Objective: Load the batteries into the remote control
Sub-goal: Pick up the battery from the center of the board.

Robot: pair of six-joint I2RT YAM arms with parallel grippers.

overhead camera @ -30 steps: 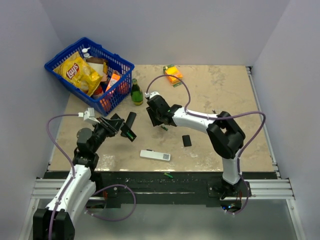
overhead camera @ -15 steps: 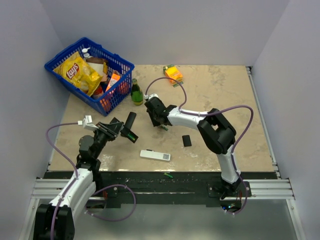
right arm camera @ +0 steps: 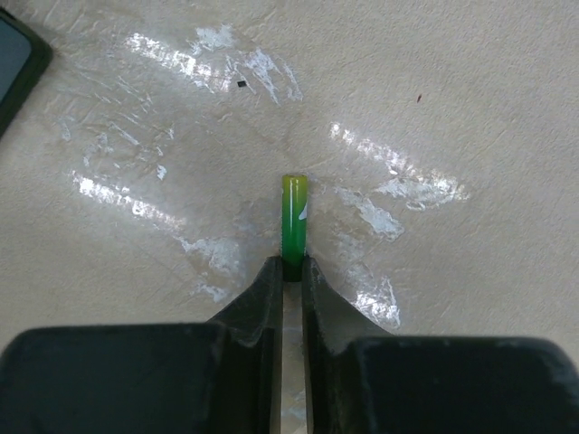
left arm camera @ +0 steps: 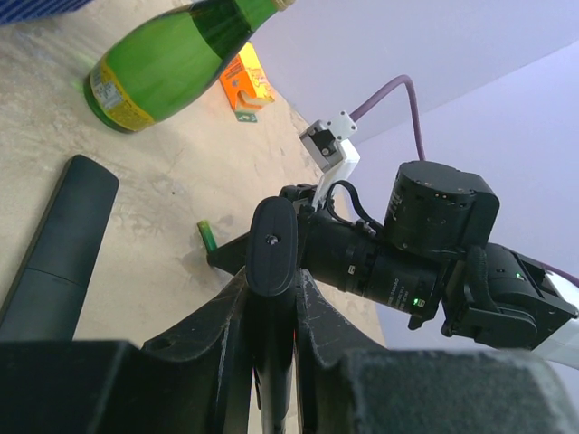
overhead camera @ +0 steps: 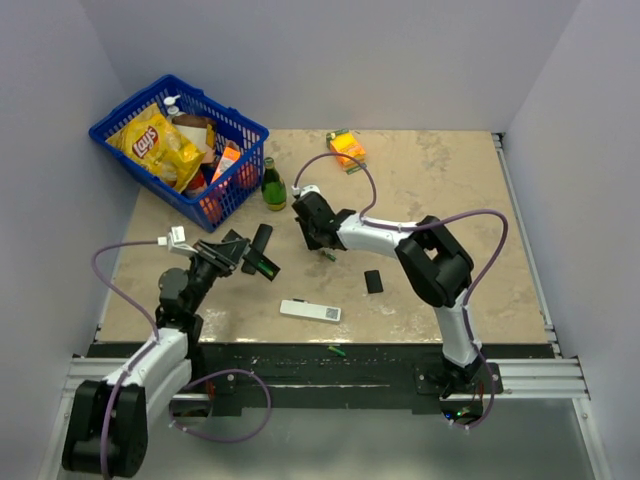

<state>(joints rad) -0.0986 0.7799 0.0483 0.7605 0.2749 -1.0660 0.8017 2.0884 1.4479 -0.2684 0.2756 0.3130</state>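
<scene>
My left gripper is shut on the slim black remote control and holds it off the table; green shows on its upper face. In the left wrist view the remote stands edge-on between my fingers. My right gripper is down at the table and shut on a small green battery. In the right wrist view the battery sticks out forward from the closed fingertips and lies on the table. It also shows in the left wrist view. Another green battery lies on the dark front rail.
A second black bar lies beside the green bottle. A small black flat piece and a white remote lie nearer the front. A blue basket of groceries stands back left, and an orange box at the back.
My right gripper moved a little left and down onto the battery and has stayed there. My left gripper turned slightly with the remote in it.
</scene>
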